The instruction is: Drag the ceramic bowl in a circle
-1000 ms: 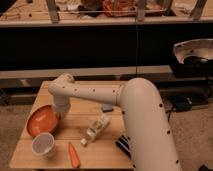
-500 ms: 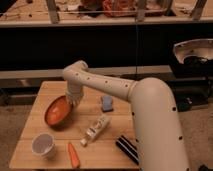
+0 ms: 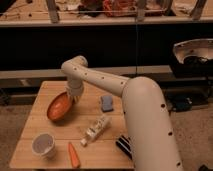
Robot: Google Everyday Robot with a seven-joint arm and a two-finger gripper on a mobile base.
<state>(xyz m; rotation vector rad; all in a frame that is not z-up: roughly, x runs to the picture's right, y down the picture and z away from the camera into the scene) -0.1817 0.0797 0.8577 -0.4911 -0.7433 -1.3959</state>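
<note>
Wooden surface point(image 3: 32, 125) in front of a dark counter. Ceramic bowl point(image 3: 59, 106) sits left of centre and looks tilted. End effector point(image 3: 75, 96) is at the bowl's upper-right rim; it is closed on the rim. White cup point(image 3: 44, 145) and carrot point(image 3: 74, 156) are near the front edge, blue sponge point(image 3: 107, 103) right of the bowl.

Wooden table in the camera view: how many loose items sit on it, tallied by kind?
Dishes: 2 (wide orange-red ceramic bowl, small white cup)
Orange carrot-shaped item: 1
Blue sponge-like block: 1
White bottle lying on its side: 1
Black object, partly behind the arm: 1
Total: 6
The gripper is at the bowl's far right rim.
</note>
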